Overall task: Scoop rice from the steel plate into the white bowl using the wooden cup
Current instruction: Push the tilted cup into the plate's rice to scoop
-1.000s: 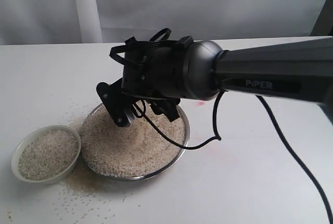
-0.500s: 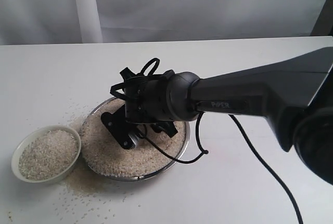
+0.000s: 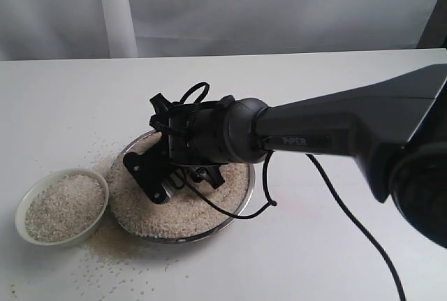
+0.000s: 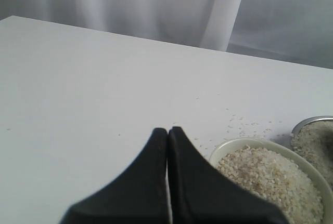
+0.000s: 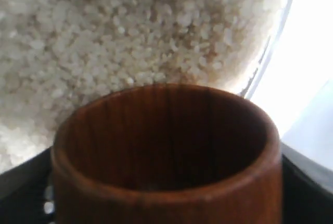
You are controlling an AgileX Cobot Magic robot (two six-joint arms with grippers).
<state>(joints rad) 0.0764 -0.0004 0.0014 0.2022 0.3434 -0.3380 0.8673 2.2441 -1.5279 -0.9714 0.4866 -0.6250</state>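
The steel plate holds a wide heap of rice. My right gripper reaches in from the right and sits low over the left half of the plate, shut on the wooden cup. In the right wrist view the cup's dark inside holds no grains, and its mouth faces the rice close by. The gripper hides the cup in the exterior view. The white bowl, filled with rice, stands just left of the plate. My left gripper is shut on nothing, hovering beside the white bowl.
Loose grains lie scattered on the white table around the bowl and in front of the plate. A black cable trails from the right arm across the table. A pale curtain hangs behind the table's far edge.
The right gripper with the cup has dropped lower and shifted left over the plate, closer to the rice. The bowl and plate have not moved.
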